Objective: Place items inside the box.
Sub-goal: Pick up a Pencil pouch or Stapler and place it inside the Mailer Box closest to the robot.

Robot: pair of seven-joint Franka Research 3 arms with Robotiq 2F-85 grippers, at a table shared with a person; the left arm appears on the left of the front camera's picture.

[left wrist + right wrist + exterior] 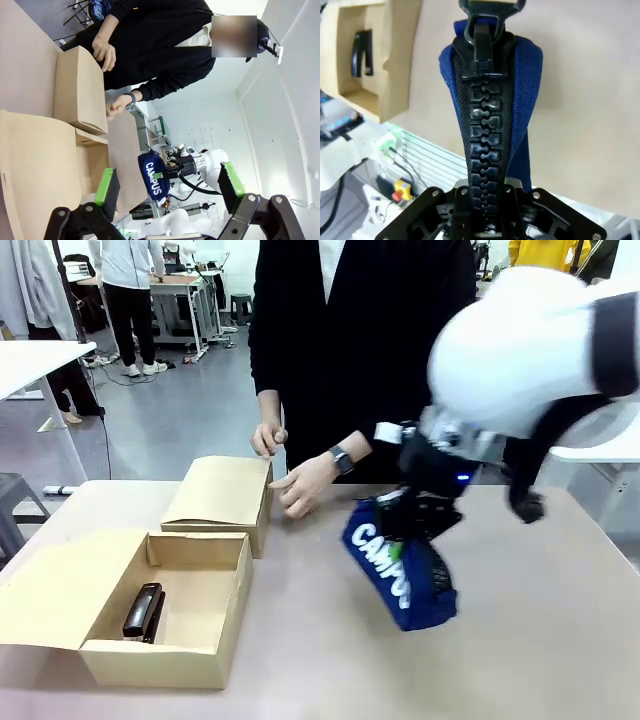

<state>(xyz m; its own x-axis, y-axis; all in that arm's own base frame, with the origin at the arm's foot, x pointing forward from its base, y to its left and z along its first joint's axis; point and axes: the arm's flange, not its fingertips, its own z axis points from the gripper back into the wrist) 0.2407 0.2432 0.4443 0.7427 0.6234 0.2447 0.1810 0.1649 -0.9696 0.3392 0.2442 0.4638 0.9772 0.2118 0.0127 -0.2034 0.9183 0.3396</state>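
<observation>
My right gripper (pixel 408 518) is shut on the top of the navy zip pouch (pixel 400 575) with white "CAMPUS" and holds it tilted above the table, right of centre. In the right wrist view the pouch's black zip (pixel 484 115) rises straight out of the shut right gripper (pixel 485 194). The black stapler (pixel 143 612) lies in the open cardboard box (pixel 150 660) at the front left. My left gripper (pixel 169 184) is open and holds nothing; the navy pouch (pixel 152 172) hangs far beyond it. The grey pouch and the yellow knife are out of view.
A closed cardboard box (pixel 220 492) stands behind the open one, whose lid flap (pixel 55 590) lies flat to the left. The person stands at the far edge, hands (pixel 305 483) by the closed box, pinching a slim pale object (pixel 279 458) that I cannot identify.
</observation>
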